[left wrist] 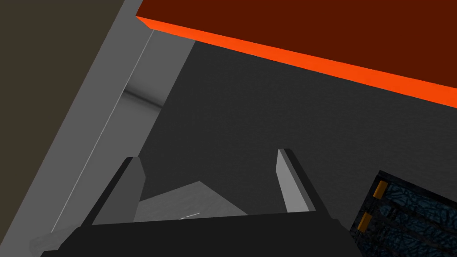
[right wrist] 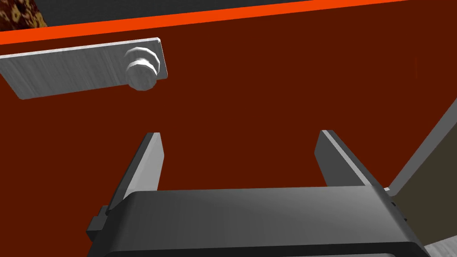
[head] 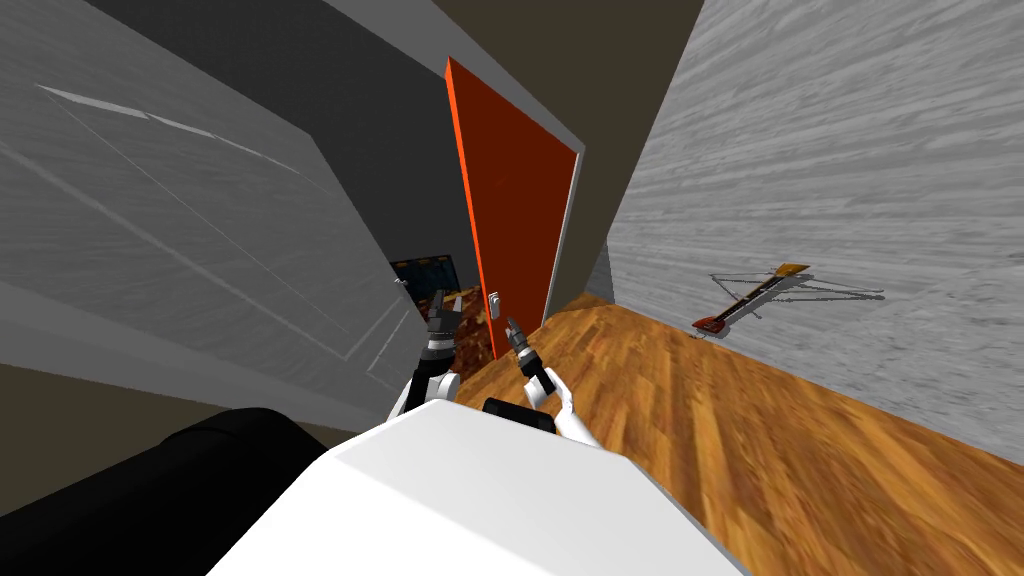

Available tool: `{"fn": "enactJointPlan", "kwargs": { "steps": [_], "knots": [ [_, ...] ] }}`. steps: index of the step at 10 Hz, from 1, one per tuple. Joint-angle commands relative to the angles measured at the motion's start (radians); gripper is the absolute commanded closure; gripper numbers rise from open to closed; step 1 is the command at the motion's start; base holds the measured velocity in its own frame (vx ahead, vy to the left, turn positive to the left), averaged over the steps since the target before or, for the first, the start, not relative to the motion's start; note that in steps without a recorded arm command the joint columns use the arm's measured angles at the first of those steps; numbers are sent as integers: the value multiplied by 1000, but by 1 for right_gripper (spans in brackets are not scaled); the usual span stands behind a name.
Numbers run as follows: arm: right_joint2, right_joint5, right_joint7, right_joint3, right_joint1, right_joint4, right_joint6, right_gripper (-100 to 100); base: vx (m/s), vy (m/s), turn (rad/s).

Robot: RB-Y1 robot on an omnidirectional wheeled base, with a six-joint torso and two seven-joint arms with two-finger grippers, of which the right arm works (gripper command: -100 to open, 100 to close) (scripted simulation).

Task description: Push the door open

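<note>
Red door (head: 520,200) ajar, right pincer (right wrist: 239,133) spread — near its knob (right wrist: 142,67)

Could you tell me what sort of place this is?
Probably a house hallway: wooden plank floor, a dark red door with an orange edge, ajar, and a crossbow against the grey wall.

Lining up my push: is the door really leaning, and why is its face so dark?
Head view: the wide lens splays the walls and door, so the lean is the camera's. Right wrist view: door face shaded dark red, edge bright orange, knob lit pale.
</note>
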Motion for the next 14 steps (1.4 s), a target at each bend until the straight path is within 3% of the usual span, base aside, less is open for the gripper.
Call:
{"fn": "enactJointPlan", "kwargs": {
  "steps": [1, 9, 14],
  "knots": [
    [-5, -2, -11, 25, -24, 30, 7, -100, 169, 27, -44],
    [-5, -6, -54, 166, -150, 215, 35, -100, 177, 18, -59],
    [9, -3, -48, 153, -148, 235, 32, -100, 116, 91, 17]
  ]
}}
